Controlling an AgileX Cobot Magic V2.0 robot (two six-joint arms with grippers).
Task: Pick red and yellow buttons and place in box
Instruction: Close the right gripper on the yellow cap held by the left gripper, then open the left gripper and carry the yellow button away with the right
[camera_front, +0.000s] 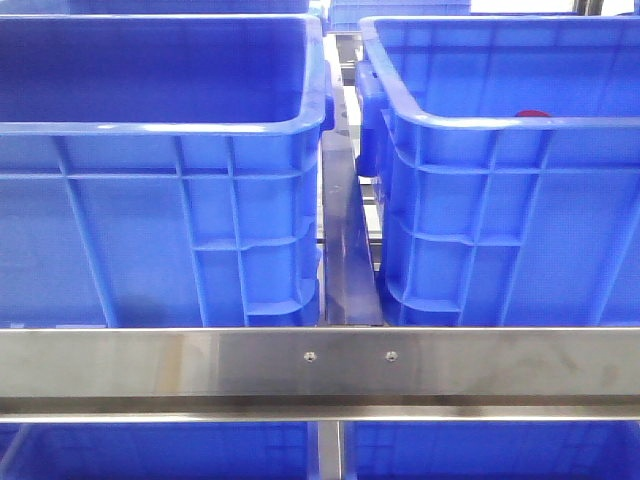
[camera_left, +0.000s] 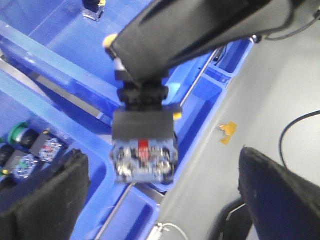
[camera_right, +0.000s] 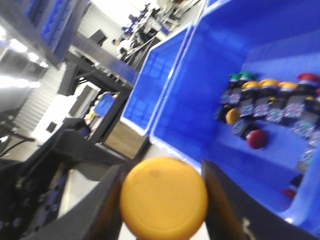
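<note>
Front view: two large crates in front, more behind and below, red button (camera_front: 533, 114) peeking at 2 o'clock. Right wrist: jaws clamped on yellow button (camera_right: 163, 197). Left wrist: jaws apart.

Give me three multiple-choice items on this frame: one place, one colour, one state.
1. In the front view, the red button shows:
A. just behind the right-hand crate's near rim
B. inside the left-hand crate
C. on the steel rail

2. The cap held by the right end effector is:
A. red
B. green
C. yellow

3. The left end effector is:
A. shut on a button
B. open, empty
C. shut, empty

Key: 1 A, the red button peeks over the right-hand crate rim. 2 C, the right end effector clamps a yellow button. 3 B, the left end effector has its fingers wide apart.
</note>
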